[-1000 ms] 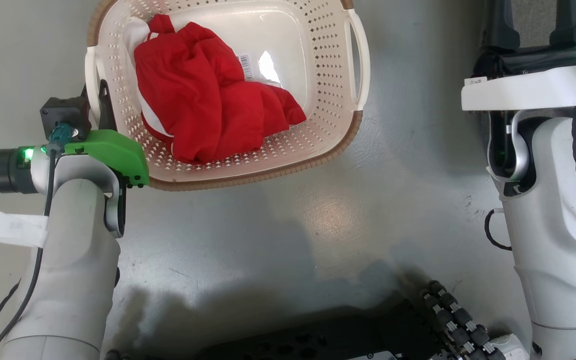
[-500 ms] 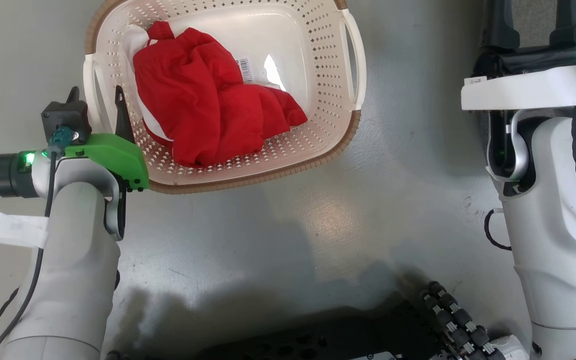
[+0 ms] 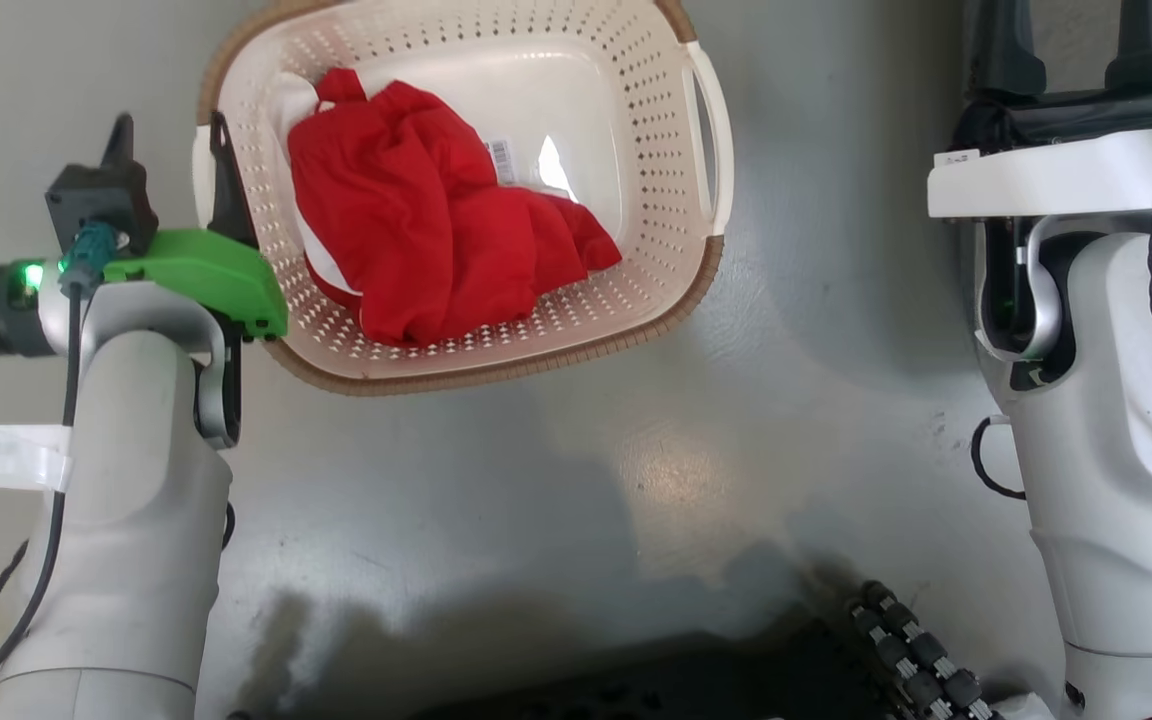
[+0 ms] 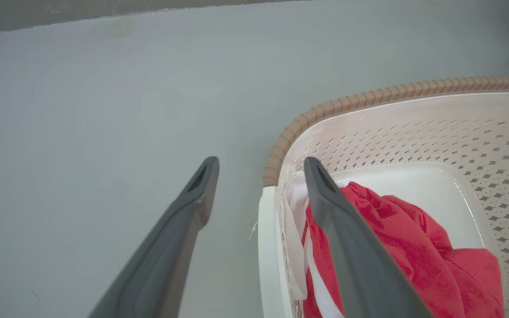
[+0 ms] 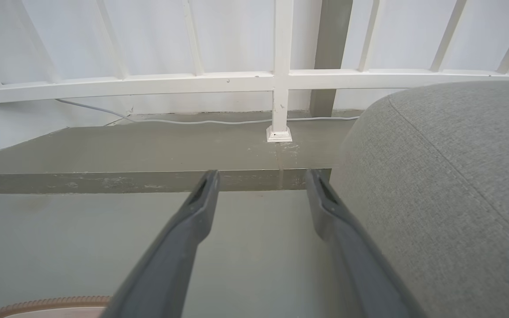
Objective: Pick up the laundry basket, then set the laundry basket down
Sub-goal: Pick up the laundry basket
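We note the left gripper (image 4: 261,163) spread wide astride the side handle (image 4: 267,247) of the laundry basket (image 3: 496,368), one finger inside by the red garment (image 3: 416,230). The right gripper (image 5: 261,174) is also wide, above the floor (image 5: 60,229).

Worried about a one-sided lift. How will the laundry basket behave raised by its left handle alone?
The laundry basket looks like stiff moulded plastic, so it should keep its shape. Probably light: perforated walls, one red garment inside. Held at the handle the left gripper straddles, it may tilt.
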You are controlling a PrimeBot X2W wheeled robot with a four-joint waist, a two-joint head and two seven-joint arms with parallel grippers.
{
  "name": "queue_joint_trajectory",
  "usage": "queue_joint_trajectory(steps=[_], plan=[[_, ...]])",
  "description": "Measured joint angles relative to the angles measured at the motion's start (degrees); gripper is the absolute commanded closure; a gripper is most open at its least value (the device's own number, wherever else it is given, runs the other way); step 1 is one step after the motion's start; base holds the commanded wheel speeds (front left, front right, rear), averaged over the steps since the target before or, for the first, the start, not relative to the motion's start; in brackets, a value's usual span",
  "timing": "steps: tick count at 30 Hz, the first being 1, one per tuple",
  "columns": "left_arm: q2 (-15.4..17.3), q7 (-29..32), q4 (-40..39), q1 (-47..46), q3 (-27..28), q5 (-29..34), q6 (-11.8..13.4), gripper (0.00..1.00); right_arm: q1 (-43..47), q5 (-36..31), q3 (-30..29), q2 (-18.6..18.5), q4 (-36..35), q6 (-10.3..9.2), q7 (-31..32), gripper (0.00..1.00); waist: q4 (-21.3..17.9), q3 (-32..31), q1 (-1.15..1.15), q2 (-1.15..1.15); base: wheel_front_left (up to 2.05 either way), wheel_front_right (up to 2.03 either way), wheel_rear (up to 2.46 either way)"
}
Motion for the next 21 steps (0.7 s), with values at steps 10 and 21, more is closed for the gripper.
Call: queue_joint_trajectory(steps=[10, 21], plan=[[-0.20, -0.02, -10.57, 2.20, 1.67, 0.15, 0.00, 0.00, 2.04, -0.05, -0.53, 0.01, 1.89, 0.04, 0.00, 0.00, 0.84, -5.26, 0.00, 0.00, 0.00, 0.00, 0.00], [-0.53, -0.09, -20.59, 9.41, 2.15, 0.15, -0.01, 0.00, 8.04, -0.66, -0.19, 0.10, 3.56, 1.63, 0.00, 0.00, 2.06, -13.22, 0.00, 0.00, 0.00, 0.00, 0.00]])
